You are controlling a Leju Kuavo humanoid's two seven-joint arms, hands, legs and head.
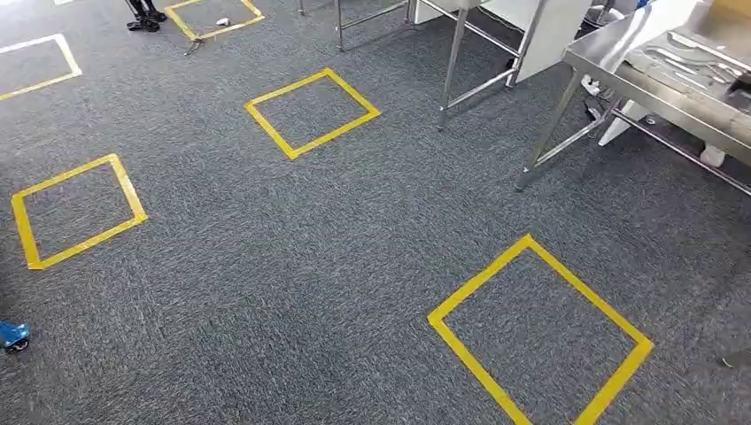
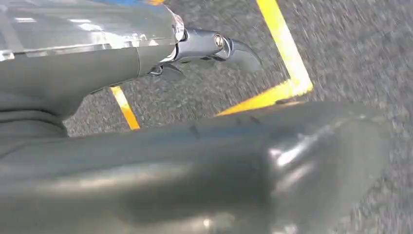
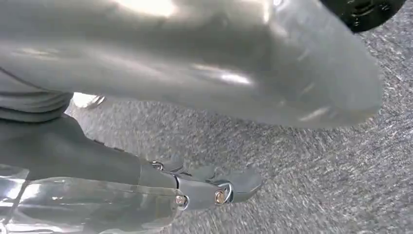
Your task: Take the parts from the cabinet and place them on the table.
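Observation:
A steel table (image 1: 620, 80) stands at the far right of the head view, with several flat metal parts (image 1: 686, 62) lying on its top. My left hand (image 2: 146, 58) hangs above the grey carpet near a corner of yellow tape (image 2: 287, 83); its dark fingers (image 2: 229, 48) are stretched out and I see nothing in them. My right hand (image 3: 146, 180) likewise hangs over bare carpet, its fingers (image 3: 229, 187) slightly curled and holding nothing. No cabinet is in sight.
Yellow tape squares (image 1: 540, 336) (image 1: 310, 111) (image 1: 75, 208) mark the carpet. A second steel table frame (image 1: 460, 53) stands at the back. A person's dark shoes (image 1: 143, 19) are at the far left back. A blue wheeled foot stands at the left edge.

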